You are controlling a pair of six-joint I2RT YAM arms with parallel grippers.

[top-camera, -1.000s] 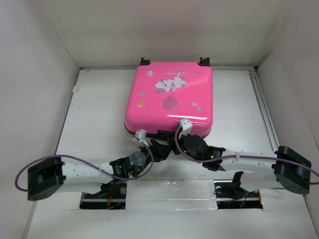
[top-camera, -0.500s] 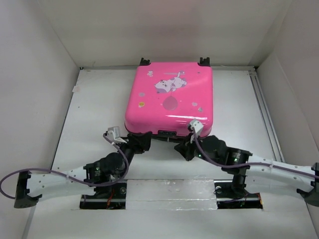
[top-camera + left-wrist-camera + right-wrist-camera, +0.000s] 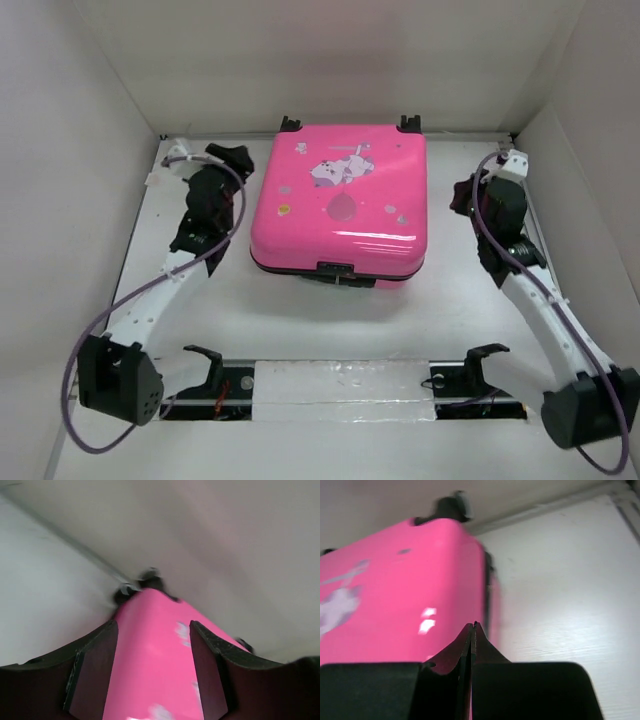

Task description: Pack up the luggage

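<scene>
Luggage (image 3: 340,205), a small glossy hot-pink hard-shell suitcase, lies flat on the white surface (image 3: 450,310), toward the far wall and about midway between the side walls. Its printed lid faces up, and we see a cartoon animal print (image 3: 338,170) with a darker pink balloon shape just below it. Two small black wheels (image 3: 291,123) stick out at the far edge, close to the back wall. A black zipper trim (image 3: 335,268) runs along the near edge, where the two shells look shut together.

Our left hand (image 3: 236,156) is beside the suitcase's far left corner, near it but not touching. In the left wrist view its two dark fingers (image 3: 92,675) stand spread, with the pink shell and a wheel showing in the gap beyond them. Nothing sits between them, so this hand is released and holds nothing.

Our right hand (image 3: 462,195) is off the suitcase's right side, near the shell without touching it, and points toward it. In the right wrist view its fingertips meet along a single seam, clenched on nothing, with the suitcase's right edge and a far wheel ahead of them.

Both arms reach out along the side walls, and a purple cable (image 3: 67,390) loops from each. A strip of shiny whitish tape (image 3: 340,385) lies across the near edge of the surface between the arm bases.
</scene>
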